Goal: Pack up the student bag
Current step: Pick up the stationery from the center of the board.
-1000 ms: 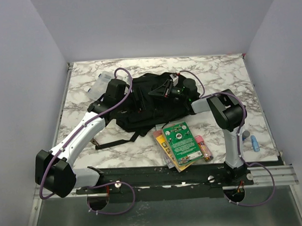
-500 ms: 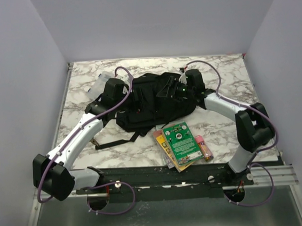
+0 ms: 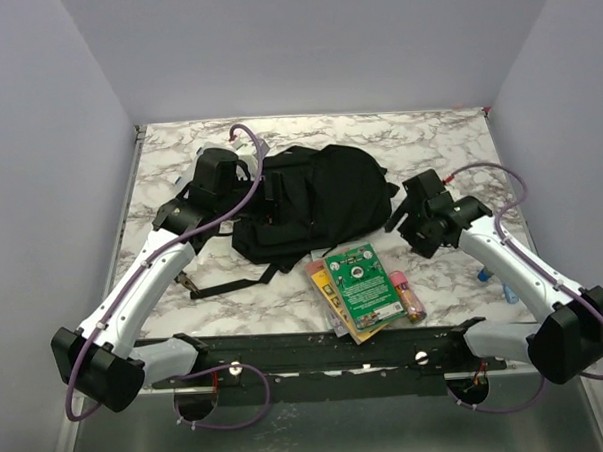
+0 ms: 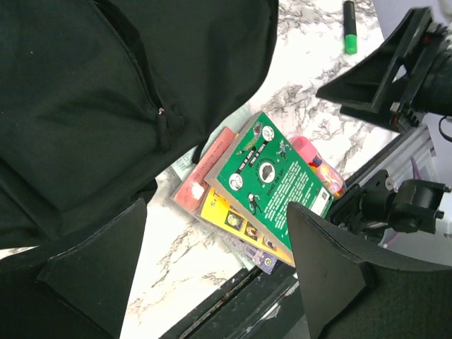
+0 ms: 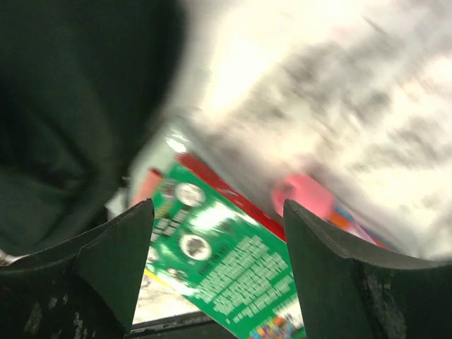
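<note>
the large soft black fabric backpack [image 3: 315, 200] lies slumped on the middle of the white marbled counter [image 3: 428, 140]. the left end effector [image 4: 215, 212] hangs at its nine o'clock, spread wide and empty. the right end effector [image 5: 217, 212] at three o'clock is likewise wide and empty. a green-covered book [image 3: 362, 283] sits at the backpack's five o'clock.
</note>
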You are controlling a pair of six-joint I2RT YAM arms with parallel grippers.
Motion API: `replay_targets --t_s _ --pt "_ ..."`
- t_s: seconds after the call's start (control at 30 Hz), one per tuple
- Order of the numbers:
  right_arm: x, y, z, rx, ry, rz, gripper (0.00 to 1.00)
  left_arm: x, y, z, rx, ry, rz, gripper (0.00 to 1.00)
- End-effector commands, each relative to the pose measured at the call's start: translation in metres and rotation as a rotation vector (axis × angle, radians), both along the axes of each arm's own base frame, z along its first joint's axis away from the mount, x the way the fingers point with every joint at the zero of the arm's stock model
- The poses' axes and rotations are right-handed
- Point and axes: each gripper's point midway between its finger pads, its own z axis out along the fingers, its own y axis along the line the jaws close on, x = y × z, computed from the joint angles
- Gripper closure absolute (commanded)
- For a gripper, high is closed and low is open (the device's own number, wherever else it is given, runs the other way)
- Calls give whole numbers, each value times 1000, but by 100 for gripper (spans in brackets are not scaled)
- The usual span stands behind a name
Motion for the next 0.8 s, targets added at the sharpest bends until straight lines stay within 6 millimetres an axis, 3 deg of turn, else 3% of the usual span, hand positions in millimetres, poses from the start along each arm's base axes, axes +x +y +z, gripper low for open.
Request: replay_targets --t_s 0.0,0.1,0.3,0.47,0.6,0.77 --pt "-101 -49 -41 -114 421 -347 21 -14 -2 8 -13 -16 -84 17" --pt "-134 -45 -50 -42 525 -427 18 -17 -3 8 -21 -17 -97 18" --pt "-152 -36 -45 171 481 -581 12 -24 -5 5 -47 -15 -113 17" --pt "-166 -29 -48 225 563 -652 10 -25 -3 4 -41 -23 -109 17" --pt "-153 -16 -61 302 547 -666 1 -23 -1 4 -41 -26 -88 17" --pt "-135 -8 -76 352 527 -718 0 -23 -2 0 -44 -18 -91 17"
